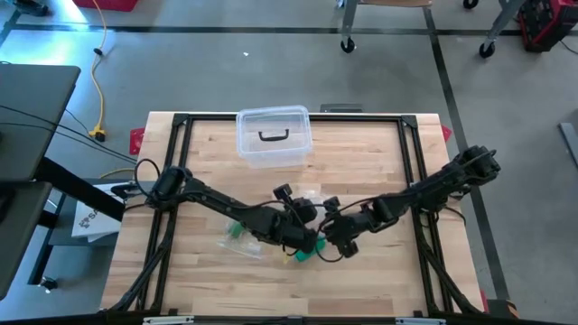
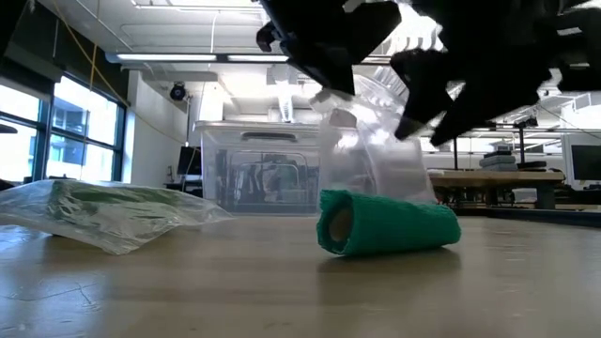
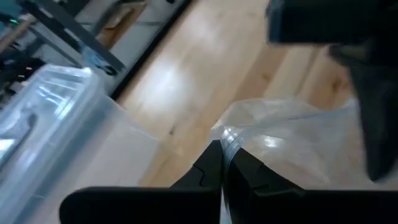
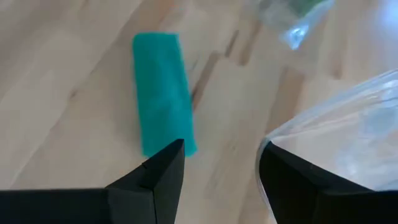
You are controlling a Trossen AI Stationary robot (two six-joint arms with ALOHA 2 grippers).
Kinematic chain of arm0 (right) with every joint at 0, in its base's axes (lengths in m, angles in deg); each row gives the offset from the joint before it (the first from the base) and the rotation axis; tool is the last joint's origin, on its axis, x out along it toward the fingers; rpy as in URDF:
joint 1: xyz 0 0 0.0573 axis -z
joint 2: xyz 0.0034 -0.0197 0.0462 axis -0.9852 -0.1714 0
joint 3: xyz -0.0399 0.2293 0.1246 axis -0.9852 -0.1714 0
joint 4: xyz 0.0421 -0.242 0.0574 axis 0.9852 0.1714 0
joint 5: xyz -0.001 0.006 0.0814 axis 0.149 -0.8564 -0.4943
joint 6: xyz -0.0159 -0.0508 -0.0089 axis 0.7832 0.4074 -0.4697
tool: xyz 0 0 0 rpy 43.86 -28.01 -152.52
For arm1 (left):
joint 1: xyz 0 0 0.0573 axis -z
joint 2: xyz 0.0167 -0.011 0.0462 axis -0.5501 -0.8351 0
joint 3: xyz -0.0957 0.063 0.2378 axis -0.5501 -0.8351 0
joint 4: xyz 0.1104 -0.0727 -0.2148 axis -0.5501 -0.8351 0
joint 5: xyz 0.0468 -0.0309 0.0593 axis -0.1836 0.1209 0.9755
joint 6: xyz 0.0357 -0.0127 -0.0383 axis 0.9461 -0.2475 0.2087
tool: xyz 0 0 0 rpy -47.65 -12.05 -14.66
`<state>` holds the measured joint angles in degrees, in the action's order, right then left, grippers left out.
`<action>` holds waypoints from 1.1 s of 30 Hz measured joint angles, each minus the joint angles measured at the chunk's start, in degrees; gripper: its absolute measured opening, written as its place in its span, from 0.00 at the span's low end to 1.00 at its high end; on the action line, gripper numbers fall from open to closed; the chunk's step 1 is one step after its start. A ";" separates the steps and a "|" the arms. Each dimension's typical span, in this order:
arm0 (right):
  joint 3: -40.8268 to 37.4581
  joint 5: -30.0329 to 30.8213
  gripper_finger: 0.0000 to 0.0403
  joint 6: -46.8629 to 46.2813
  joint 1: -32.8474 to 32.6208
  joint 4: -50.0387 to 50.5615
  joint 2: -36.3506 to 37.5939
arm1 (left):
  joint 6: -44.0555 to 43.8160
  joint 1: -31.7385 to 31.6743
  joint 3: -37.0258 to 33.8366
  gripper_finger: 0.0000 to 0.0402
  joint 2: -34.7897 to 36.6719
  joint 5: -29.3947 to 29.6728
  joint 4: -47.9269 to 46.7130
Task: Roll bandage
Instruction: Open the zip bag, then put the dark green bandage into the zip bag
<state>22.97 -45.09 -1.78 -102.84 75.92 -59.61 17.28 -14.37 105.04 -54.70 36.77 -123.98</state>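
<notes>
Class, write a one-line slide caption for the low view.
A rolled green bandage lies on the wooden table beneath a clear plastic bag held up by the left gripper.

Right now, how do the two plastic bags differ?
The held bag hangs lifted off the table, pinched shut in the left gripper; the other bag lies flat on the wood, touched by neither gripper. The held bag looks empty, with the green roll on the table below it; the lying bag has green items inside. Both are clear plastic.
</notes>
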 joint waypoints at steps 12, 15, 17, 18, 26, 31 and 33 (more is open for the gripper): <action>6.30 1.16 0.47 1.07 -4.93 1.02 0.11 | -13.06 0.46 0.17 0.00 -0.31 -0.66 -17.10; 0.18 -4.58 0.47 -0.77 -3.98 -9.09 0.12 | -16.59 1.38 0.22 0.00 -0.31 -5.07 -21.20; -4.76 -5.76 0.47 -2.74 -2.74 -16.81 0.11 | -19.11 1.85 0.16 0.00 -0.35 -7.55 -24.54; -7.05 -5.86 0.47 -3.89 -2.14 -20.91 0.08 | -21.03 2.09 0.15 0.00 -0.35 -7.78 -26.53; -13.08 -9.46 0.47 -5.08 -2.95 -38.22 0.24 | -22.93 1.85 -0.02 0.00 -0.47 -5.45 -31.73; -8.47 4.48 0.47 -0.41 -2.04 -31.61 3.06 | -22.96 2.75 -0.02 0.00 -0.70 -8.20 -27.51; -6.45 1.91 0.48 -0.22 -2.11 -24.10 4.37 | -24.57 2.78 -0.08 0.00 -0.70 -7.73 -27.70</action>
<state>16.52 -43.18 -2.00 -104.95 51.82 -55.25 -7.29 -11.59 104.95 -55.40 29.04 -151.68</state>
